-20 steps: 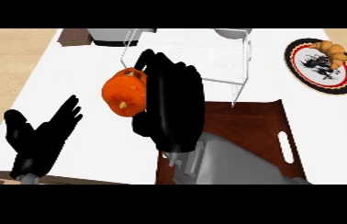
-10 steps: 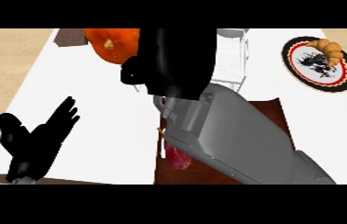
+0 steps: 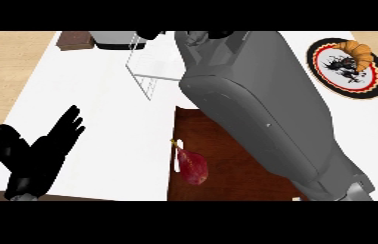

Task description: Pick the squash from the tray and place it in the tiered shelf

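Your right forearm (image 3: 258, 108) sweeps from five o'clock up to twelve o'clock, and its hand runs off the top edge, so you cannot tell whether it is clenched or grasping anything. The squash is not visible anywhere. The clear tiered shelf (image 3: 151, 68) stands at eleven o'clock on the white desk (image 3: 96, 88), partly behind the forearm. Your left hand (image 3: 40, 153) rests at eight o'clock, fingers (image 3: 68, 122) straight and released. The brown tray (image 3: 221, 158) lies at six o'clock with a dark red item (image 3: 193, 167) on it. A plate (image 3: 336, 70) with a croissant (image 3: 357, 52) sits at two o'clock.
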You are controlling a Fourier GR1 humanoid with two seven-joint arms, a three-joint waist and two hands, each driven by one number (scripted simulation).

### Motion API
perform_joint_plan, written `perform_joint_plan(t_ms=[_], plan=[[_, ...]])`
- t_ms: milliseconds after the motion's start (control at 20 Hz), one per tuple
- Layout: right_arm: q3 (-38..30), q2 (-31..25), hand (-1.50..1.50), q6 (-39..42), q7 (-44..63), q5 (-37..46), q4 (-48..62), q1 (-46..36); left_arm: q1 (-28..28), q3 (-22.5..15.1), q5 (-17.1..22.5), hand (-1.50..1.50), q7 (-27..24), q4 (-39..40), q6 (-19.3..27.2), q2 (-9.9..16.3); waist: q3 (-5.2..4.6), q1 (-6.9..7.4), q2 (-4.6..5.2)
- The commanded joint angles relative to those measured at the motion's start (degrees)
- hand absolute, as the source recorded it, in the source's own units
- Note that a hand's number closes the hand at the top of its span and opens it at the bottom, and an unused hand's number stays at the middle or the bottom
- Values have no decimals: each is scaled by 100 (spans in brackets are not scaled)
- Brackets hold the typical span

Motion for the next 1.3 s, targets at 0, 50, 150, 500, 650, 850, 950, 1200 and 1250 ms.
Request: perform_joint_plan(t_ms=[0, 50, 150, 500, 650, 850, 950, 1200, 1250], plan=[[-305, -46, 150, 355, 272, -145, 490, -307, 14, -63, 22, 0, -263, 771, -81, -329, -338, -49, 82], [-374, -127, 150, 378, 80, -202, 649, -298, 183, -217, -54, 0, -309, 702, -115, -329, -336, 0, 90], [-470, -287, 150, 481, -145, -232, 973, -426, 34, -41, 20, 0, -294, 758, -116, -283, -340, 10, 113], [-556, -366, 150, 285, -641, -209, 1506, -342, -73, -112, 26, 0, -348, 946, -93, -364, -333, -29, 124], [-638, -349, 150, -44, -779, -95, 1866, -431, -50, -170, 11, 0, -440, 961, -127, -361, -337, 72, 156], [-593, -346, 150, -167, -1029, -4, 2148, -319, -249, -136, 74, 0, -184, 894, -124, -263, -325, 16, 122], [-678, -480, 150, -318, -1280, 9, 2266, -358, -174, -190, 30, 0, -329, 954, -103, -339, -327, 37, 131], [-823, -448, 150, -363, -1618, -122, 2641, -565, -218, -182, 37, 0, -321, 977, -64, -301, -324, 69, 120], [-756, -392, 150, -535, -1773, -71, 2654, -403, -134, -235, 41, 0, -466, 966, -96, -382, -326, 75, 122]])
